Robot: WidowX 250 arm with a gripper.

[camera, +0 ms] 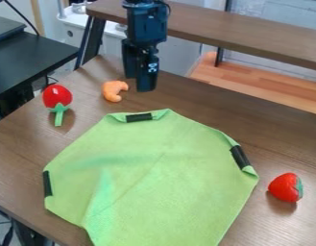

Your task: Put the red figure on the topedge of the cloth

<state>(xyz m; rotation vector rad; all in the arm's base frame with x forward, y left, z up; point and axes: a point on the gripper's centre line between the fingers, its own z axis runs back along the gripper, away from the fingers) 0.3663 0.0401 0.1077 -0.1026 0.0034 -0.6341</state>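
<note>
Tabletop (pixel 19 149) bears a red figure (pixel 56 96) left, strawberry (pixel 285 187) right of tool (pixel 142 82); grip unclear.

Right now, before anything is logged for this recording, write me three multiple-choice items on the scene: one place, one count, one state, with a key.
1. Where is the orange curved piece?
A) on the cloth
B) in the gripper
C) on the table, beyond the cloth's top edge

2. How many black strips are on the cloth?
A) three
B) one
C) five

3. How does the cloth lie?
A) rolled into a tube
B) spread out
C) bunched into a ball

Key:
1. C: it rests on wood, near the round red figure.
2. A: top, right and left.
3. B: its broad green surface lies open, slightly creased.
</note>
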